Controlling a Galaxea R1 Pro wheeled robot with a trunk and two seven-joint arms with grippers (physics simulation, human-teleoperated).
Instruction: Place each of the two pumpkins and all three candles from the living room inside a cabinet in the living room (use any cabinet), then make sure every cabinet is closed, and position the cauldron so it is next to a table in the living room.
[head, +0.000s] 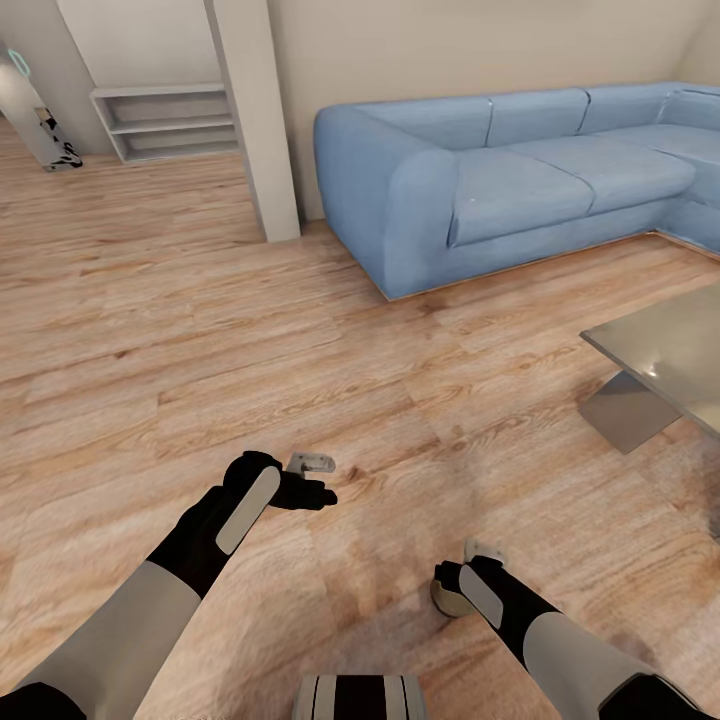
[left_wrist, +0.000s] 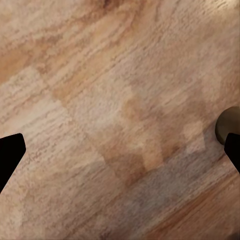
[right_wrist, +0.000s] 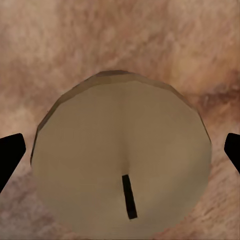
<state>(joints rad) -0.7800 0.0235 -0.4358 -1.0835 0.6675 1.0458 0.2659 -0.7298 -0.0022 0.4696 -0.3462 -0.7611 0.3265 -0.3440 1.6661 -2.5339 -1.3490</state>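
Wood floor (left_wrist: 115, 100) spans the frame. Two black fingertips (left_wrist: 9, 155) sit at the left and right edges, wide apart. A beige round candle (left_wrist: 227, 120) peeks in at the right edge.

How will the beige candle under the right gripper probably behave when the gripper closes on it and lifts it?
The candle looks like a stiff, stout cylinder with a flat top and a short wick, so it should probably stand steady and not tip. Its side is round and smooth, so it may slip or roll if knocked over. The right gripper has its fingers spread beside it, which suits a centred grasp.
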